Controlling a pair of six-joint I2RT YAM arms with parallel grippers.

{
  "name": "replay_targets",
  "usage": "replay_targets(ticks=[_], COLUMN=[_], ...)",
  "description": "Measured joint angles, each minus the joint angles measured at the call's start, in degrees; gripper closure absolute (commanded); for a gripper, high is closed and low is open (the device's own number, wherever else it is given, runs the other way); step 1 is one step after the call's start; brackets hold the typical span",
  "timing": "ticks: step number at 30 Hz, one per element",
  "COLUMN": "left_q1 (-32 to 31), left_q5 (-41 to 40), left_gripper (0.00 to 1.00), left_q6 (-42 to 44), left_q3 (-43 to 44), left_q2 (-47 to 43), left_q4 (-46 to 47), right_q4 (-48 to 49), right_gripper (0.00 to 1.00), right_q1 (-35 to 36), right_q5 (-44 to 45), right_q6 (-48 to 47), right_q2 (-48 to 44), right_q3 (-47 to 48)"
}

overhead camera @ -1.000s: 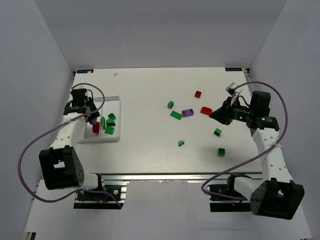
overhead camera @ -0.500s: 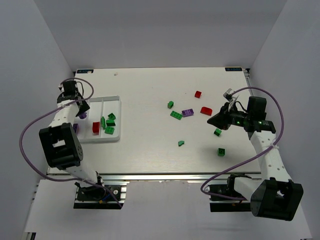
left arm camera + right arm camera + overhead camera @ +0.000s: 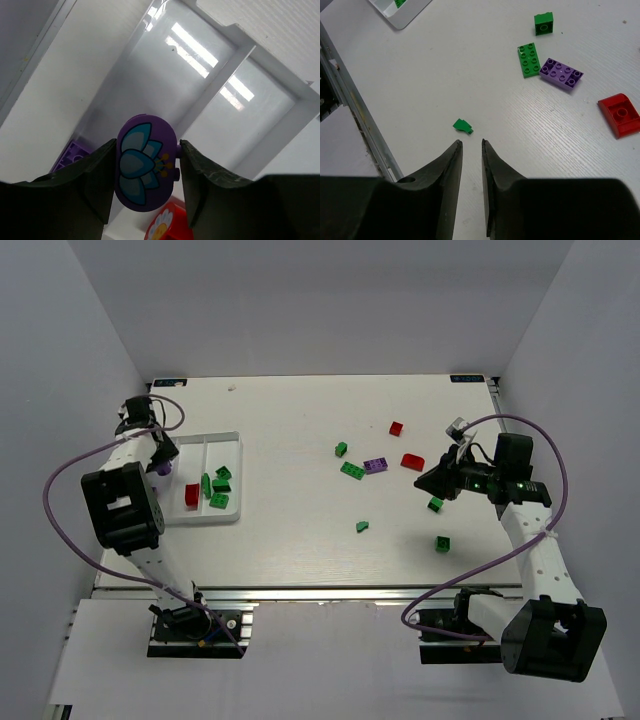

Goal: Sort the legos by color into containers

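Left arm swung to tray [image 3: 236,437] far-left end; left fingers [image 3: 97,175] grip round purple brick [image 3: 145,167] over end section, by studded purple brick [image 3: 70,152]: colour match. Right fingers [image 3: 445,175] slightly parted, empty, above table, well right of green scrap [image 3: 463,126].

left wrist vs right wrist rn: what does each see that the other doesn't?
Left wrist only: left tool shut on a rounded purple lego; also a purple brick and a red flower-print piece. Right wrist only: right tool, slightly parted and empty; also a green sliver, green plate, green square, purple plate and red curved brick. Both: the white tray.
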Motion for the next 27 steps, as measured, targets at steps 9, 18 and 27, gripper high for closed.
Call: replay_targets(ticks=[9,18,27], left_q1=[0.0,0.0,-2.1], left_q5=[-0.2,5.6,19.1], left_gripper=[0.02,0.02,0.36], left_q6=[-1.8,-5.7,-12.6], left_q3=[0.0,-2.9,-11.5], left_q2=[0.5,-9.7,-23.9], left_q4=[-0.7,0.5,6.6], right_q4=[-0.1,-1.8,-5.1], right_gripper=[0.6,0.11,0.11], right_q1=[0.0,0.1,1.0], right_q5=[0.1,0.8,2.7], right_q6=[-0.6,-4.3,-11.1], right_q2=[0.0,-0.2,-0.4], right_q3=[0.0,0.0,0.5])
